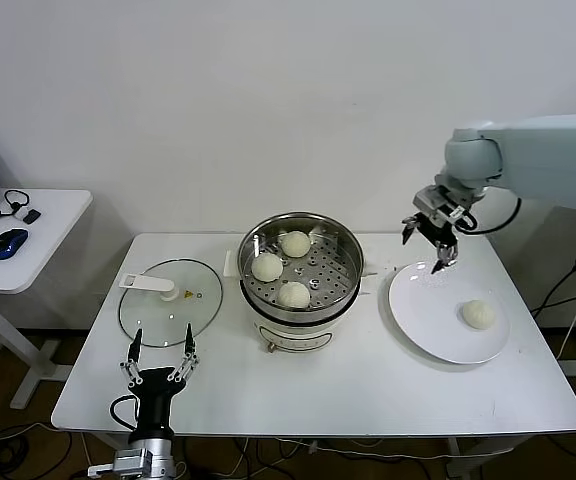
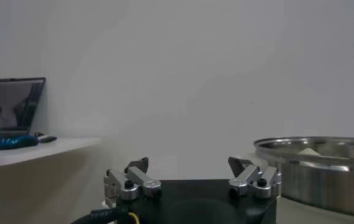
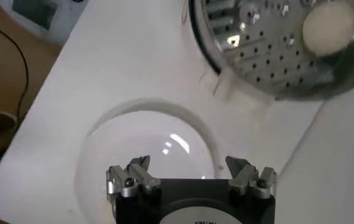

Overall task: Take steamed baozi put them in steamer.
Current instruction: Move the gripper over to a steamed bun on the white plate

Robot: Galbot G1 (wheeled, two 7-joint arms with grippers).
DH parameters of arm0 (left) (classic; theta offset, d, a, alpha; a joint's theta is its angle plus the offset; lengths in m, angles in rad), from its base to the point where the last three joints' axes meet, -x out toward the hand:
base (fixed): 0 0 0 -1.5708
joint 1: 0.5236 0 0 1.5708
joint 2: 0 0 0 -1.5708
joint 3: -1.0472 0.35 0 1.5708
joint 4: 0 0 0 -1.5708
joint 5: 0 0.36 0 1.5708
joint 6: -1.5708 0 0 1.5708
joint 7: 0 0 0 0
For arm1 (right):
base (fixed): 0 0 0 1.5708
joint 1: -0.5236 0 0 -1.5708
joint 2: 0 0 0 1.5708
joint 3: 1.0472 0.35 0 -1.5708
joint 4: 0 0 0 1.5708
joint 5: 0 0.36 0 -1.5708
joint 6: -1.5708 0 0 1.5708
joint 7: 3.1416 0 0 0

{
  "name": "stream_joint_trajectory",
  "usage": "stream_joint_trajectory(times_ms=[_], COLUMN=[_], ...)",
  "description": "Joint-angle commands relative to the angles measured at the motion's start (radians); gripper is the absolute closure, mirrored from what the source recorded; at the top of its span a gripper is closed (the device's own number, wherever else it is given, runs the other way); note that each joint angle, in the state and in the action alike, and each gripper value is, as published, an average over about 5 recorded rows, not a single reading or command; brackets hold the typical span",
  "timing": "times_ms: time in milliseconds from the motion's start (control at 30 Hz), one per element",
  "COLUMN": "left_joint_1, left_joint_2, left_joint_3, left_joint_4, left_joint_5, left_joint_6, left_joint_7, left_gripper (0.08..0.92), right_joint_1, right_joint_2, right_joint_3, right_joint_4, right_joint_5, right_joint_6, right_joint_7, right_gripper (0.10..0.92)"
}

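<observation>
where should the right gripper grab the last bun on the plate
Probably across the bun's widest middle, coming straight down from above. It is a round dome alone on the flat plate, with nothing beside it, so the open right gripper can straddle it. The left gripper stays parked.

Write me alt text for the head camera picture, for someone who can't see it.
Three steamed baozi sit in a steel steamer on a white table; a fourth remains on a white plate. The right end effector hovers open above the plate's far edge; the left end effector waits open near a glass lid.
</observation>
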Motion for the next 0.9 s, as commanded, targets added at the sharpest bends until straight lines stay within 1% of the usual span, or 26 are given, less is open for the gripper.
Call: stream_joint_trajectory(times_ms=[33, 500, 900], left_joint_1=[0.0, 0.007, 0.007], left_joint_2=[-0.049, -0.049, -0.049], left_joint_3=[0.0, -0.005, -0.004], left_joint_4=[0.008, 0.033, 0.05], left_joint_5=[0.002, 0.018, 0.032], left_joint_6=[-0.002, -0.016, -0.024], left_joint_7=[-0.001, -0.006, -0.011], left_gripper=[0.177, 0.177, 0.177], right_joint_1=[-0.128, -0.418, -0.594], right_joint_2=[-0.154, -0.249, -0.24], right_joint_3=[0.032, 0.28, 0.47], right_joint_4=[-0.096, -0.32, -0.459], right_joint_5=[-0.016, -0.215, -0.309], right_joint_6=[-0.11, -0.013, 0.023], right_joint_7=[-0.092, -0.119, -0.118], right_gripper=[0.203, 0.203, 0.203])
